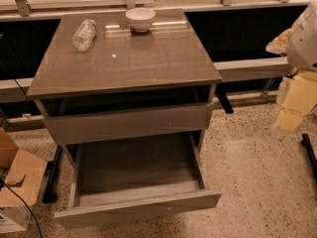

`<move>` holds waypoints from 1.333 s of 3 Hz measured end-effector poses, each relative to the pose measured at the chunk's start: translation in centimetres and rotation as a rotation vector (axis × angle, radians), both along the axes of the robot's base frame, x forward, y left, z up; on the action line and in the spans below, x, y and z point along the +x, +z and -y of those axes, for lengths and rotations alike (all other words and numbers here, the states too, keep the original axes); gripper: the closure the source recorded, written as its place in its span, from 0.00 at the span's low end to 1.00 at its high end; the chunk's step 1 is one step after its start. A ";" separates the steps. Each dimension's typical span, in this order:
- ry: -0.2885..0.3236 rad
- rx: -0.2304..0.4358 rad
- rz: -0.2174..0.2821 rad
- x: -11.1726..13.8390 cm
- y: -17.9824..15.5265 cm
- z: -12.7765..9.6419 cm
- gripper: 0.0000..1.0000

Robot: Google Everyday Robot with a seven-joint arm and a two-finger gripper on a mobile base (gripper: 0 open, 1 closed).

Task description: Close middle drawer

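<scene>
Nearest the lens: middle drawer [138, 208], pulled far out toward the camera, front panel low in view, grey box showing behind it. Gripper [295, 103] at the right edge, cream-coloured, under the white arm [304, 33]; whether open or closed, cannot tell. Hangs over the speckled floor [257, 172], well apart from the middle drawer, off to the right of it and higher than its front panel. Leftward, just above that drawer: top drawer [129, 124], out a little, dark gap behind. On the countertop [148, 58]: white bowl [140, 19] near the back edge, bottle [84, 33] on its side left of the bowl. Cardboard box [17, 182] on the floor at far left.
</scene>
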State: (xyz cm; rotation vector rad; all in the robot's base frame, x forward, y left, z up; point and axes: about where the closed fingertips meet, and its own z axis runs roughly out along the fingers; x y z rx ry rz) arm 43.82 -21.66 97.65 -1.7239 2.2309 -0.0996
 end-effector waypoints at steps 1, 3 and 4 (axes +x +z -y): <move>0.000 0.000 0.000 0.0 0.0 0.0 0.00; 0.023 0.032 -0.019 -0.4 -1.7 -1.2 0.38; 0.064 0.123 -0.058 -1.3 -5.6 -3.6 0.61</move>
